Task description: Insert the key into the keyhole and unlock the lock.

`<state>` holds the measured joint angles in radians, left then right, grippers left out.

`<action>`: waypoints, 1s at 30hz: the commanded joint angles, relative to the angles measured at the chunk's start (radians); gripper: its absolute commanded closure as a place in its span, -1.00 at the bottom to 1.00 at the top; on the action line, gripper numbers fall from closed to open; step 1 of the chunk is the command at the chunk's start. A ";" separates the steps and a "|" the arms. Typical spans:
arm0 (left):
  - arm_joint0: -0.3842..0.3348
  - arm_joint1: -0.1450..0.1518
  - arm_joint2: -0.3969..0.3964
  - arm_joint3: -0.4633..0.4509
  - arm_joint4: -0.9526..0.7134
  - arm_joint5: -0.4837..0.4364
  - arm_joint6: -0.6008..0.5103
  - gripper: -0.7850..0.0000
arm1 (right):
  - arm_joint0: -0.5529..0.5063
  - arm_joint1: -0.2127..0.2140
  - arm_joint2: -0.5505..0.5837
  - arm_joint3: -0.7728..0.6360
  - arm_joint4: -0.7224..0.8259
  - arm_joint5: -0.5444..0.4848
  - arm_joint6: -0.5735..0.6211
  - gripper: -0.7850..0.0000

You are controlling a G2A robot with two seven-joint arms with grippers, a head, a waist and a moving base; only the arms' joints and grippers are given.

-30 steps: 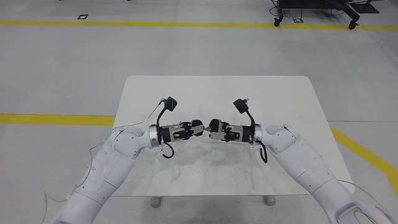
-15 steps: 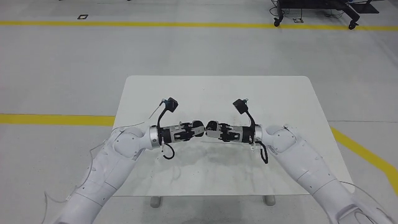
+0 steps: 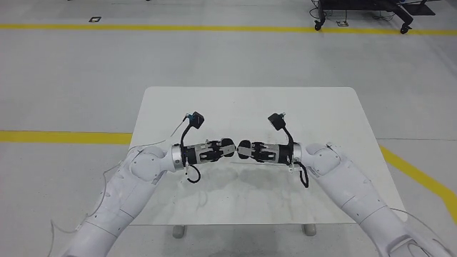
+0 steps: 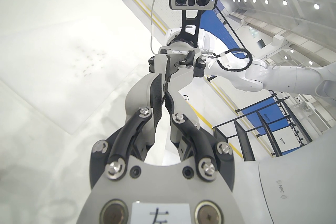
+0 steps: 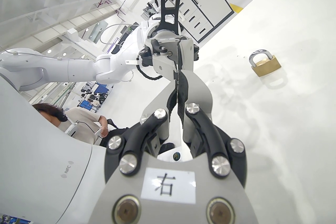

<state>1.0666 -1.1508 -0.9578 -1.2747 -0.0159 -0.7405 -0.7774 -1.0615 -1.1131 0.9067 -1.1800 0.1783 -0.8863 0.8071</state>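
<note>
The left hand [image 3: 229, 147] and the right hand [image 3: 243, 147] are hovering over the middle of the white counter [image 3: 321, 114]. Both are clenched, ribbed pads pressed together, and they are meeting tip to tip, passing a small thin thing from one to the other. The brass padlock [image 5: 265, 64] is lying flat on the counter off to one side of the right hand, well apart from its fingertips, while a grey drawer cabinet [image 5: 197, 21] is standing past the left hand.
</note>
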 commanded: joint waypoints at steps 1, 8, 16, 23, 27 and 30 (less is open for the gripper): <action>0.000 0.001 0.000 -0.001 0.003 0.001 0.000 1.00 | 0.000 0.001 0.002 -0.002 0.003 0.001 0.004 1.00; 0.001 0.002 -0.001 -0.002 0.007 0.000 0.006 1.00 | -0.004 0.006 0.011 -0.012 0.010 0.000 0.013 1.00; 0.002 0.005 -0.006 -0.001 0.003 -0.006 0.011 1.00 | -0.011 0.008 0.016 -0.021 0.012 0.000 0.011 1.00; 0.001 0.006 -0.006 0.000 -0.004 -0.005 0.006 1.00 | -0.009 0.009 0.015 -0.017 0.015 0.002 0.015 1.00; 0.000 0.007 -0.009 0.002 -0.013 -0.008 0.014 0.91 | -0.008 0.010 0.018 -0.013 0.016 0.004 0.014 1.00; 0.001 0.010 -0.024 0.009 -0.018 -0.017 0.028 -1.00 | -0.010 0.012 0.027 -0.016 0.011 -0.001 0.008 1.00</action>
<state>1.0663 -1.1428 -0.9743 -1.2697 -0.0327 -0.7542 -0.7571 -1.0698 -1.1018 0.9301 -1.1940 0.1900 -0.8838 0.8173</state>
